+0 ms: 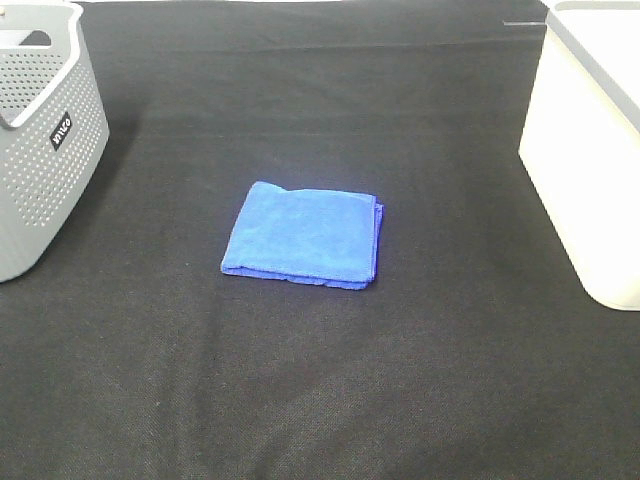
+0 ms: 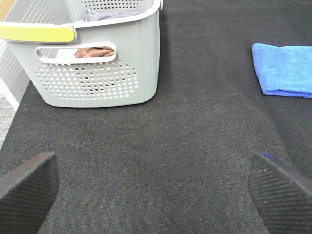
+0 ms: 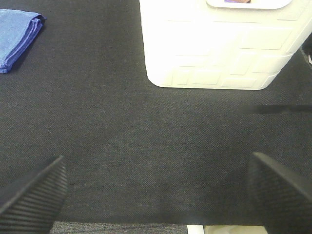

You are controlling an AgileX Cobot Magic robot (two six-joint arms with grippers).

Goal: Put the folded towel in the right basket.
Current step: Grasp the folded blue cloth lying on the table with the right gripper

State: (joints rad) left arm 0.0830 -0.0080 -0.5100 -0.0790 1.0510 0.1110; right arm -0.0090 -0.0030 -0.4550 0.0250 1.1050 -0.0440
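folded towel [image 1: 303,236]: blue, flat on the black table cloth [image 1: 320,420], mid-table, well apart from both baskets; right basket [image 1: 590,150]: white, at the table's right edge; left gripper [image 2: 155,192]: fingers spread wide, holding nothing, over bare cloth near the grey basket [image 2: 97,63]; right gripper [image 3: 156,192]: likewise spread and empty, facing the right basket

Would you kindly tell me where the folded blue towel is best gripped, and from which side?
Take the towel at its right edge, where the layers show stacked, nearest the white basket. It lies flat, so I would bring the open right tool down from above and pinch that edge.
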